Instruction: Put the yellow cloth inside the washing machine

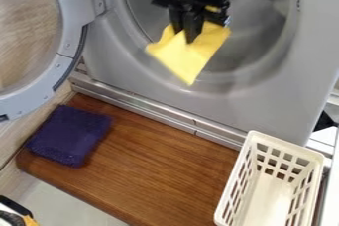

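Observation:
My gripper point(187, 26) hangs from the top of the view, at the round opening of the grey washing machine point(265, 98), and is shut on the yellow cloth point(185, 57). The cloth spreads out below and beside the fingers, with its lowest corner hanging in front of the opening's lower rim. Part of the drum's interior is hidden behind the arm and the cloth.
The machine's round door point(63, 71) stands swung out at the left. Below the machine is a brown wooden board point(159, 165), with a folded purple cloth point(69, 135) on its left part and a white slotted basket point(271, 195) at the right.

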You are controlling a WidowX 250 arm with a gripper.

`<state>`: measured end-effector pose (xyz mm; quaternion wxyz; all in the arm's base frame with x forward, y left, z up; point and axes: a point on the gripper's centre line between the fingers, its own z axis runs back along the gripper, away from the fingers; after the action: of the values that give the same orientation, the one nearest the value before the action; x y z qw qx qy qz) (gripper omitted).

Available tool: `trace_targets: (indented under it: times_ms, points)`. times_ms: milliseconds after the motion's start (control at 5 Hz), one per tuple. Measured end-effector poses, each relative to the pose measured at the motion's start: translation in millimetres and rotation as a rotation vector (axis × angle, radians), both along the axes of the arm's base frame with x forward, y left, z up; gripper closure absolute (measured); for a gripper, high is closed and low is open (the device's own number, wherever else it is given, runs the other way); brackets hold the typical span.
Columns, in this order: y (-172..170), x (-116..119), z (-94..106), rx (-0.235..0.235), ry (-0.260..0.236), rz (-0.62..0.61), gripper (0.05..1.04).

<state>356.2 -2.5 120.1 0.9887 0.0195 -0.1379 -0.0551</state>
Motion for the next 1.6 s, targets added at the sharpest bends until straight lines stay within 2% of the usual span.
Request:
trace_targets:
  times_ms: [400, 600, 800, 1000, 1200, 1400, 1600]
  points:
    - [8.6, 34.0, -26.2, 0.053, -0.182, -0.026, 0.993]
    - [19.9, 32.0, -42.7, 0.064, -0.24, -0.061, 0.994]
    - [22.7, 32.5, -57.7, 0.012, -0.264, -0.117, 0.994]
    - [25.3, 32.8, -70.3, -0.026, -0.251, -0.147, 0.962]
    - [25.6, 34.2, -67.4, -0.017, -0.247, -0.166, 0.769]
    - [24.6, 37.2, -47.1, -0.017, -0.302, -0.166, 0.473]
    - [19.9, 40.2, -25.1, -0.035, -0.371, -0.177, 0.176]
